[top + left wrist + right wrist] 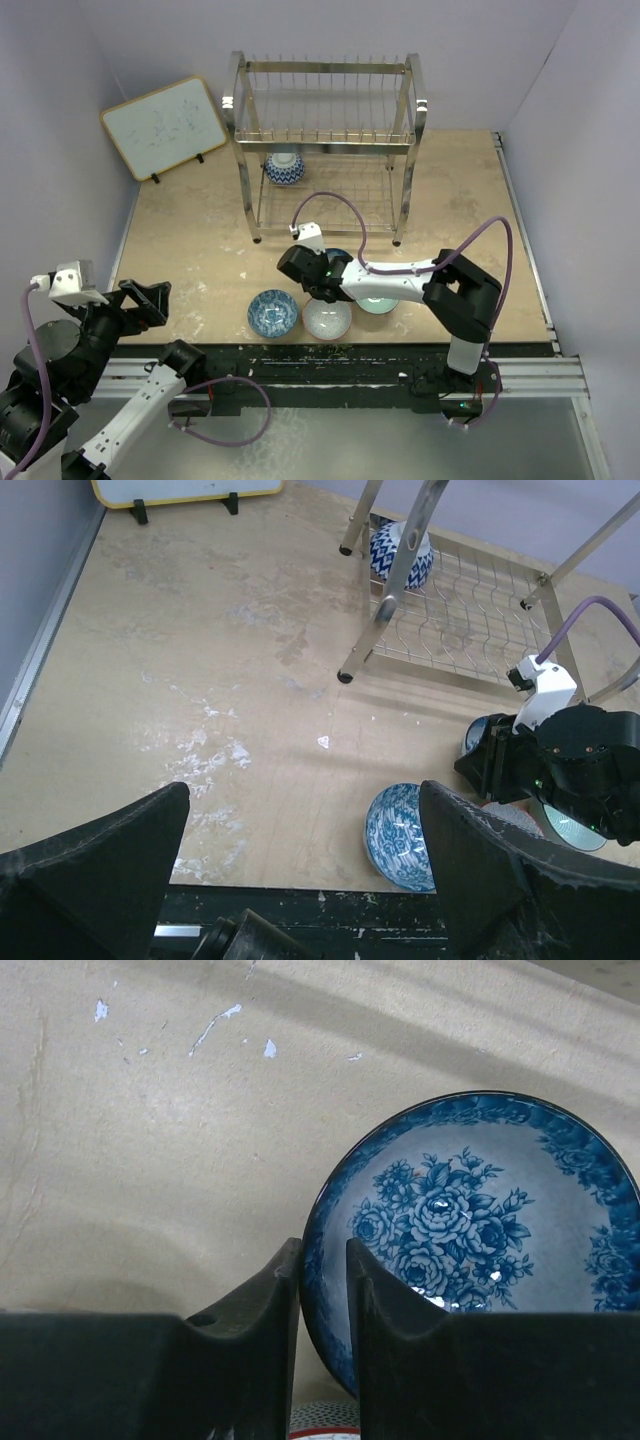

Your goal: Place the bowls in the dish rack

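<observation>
Bowls lie in two places. One blue-and-white bowl (285, 167) stands upright on the lower shelf of the dish rack (322, 68), toward its left side. The other four are grouped on the table (200, 245) in front of the rack, near the front edge. A blue flowered bowl (273, 312) is on the left, with a pale bowl (327, 319) just beside it. A mint bowl (377, 304) lies to the right, partly under the right arm, and a dark blue rose bowl (470, 1210) lies just behind the pale one.

The right gripper (323, 1285) is closing on the rose bowl's rim. In the wrist view one finger (265, 1305) is outside the wall and the other inside, with the rim not yet pinched in the narrow gap between them. Whether that bowl is off the table I cannot tell.

The left gripper (303, 810) hangs over the near left corner, well apart from the bowls, its jaws spread wide and holding nothing. A whiteboard (165, 125) leans at the back left, to the left of the rack.
</observation>
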Motion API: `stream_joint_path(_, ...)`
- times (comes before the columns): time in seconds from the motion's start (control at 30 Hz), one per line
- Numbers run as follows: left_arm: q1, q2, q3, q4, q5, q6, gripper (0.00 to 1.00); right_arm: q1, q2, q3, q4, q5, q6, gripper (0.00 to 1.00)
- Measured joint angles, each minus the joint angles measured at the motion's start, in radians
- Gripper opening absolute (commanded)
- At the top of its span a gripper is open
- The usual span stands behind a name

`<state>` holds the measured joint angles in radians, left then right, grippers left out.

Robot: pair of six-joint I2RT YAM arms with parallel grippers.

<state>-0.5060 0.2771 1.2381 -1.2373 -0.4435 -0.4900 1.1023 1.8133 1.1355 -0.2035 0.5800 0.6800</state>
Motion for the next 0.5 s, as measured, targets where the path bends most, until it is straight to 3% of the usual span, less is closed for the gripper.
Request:
stream_joint_path(0.13, 0.0, 0.0, 0.0, -0.005, -0.003, 0.0, 0.99, 0.004, 0.0, 0.009, -0.027, 0.013, 0.0, 0.16)
stream_joint_path(0.2, 0.0, 0.0, 0.0, -0.008, -0.005, -0.001, 0.99, 0.004, 0.0, 0.01, -0.029, 0.014, 0.0, 0.0)
stream_joint_path(0.5, 0.0, -0.001, 0.015, -0.02, -0.011, -0.001, 0.99, 0.006, -0.018, 0.033, -0.064, 0.069, -0.008, 0.0)
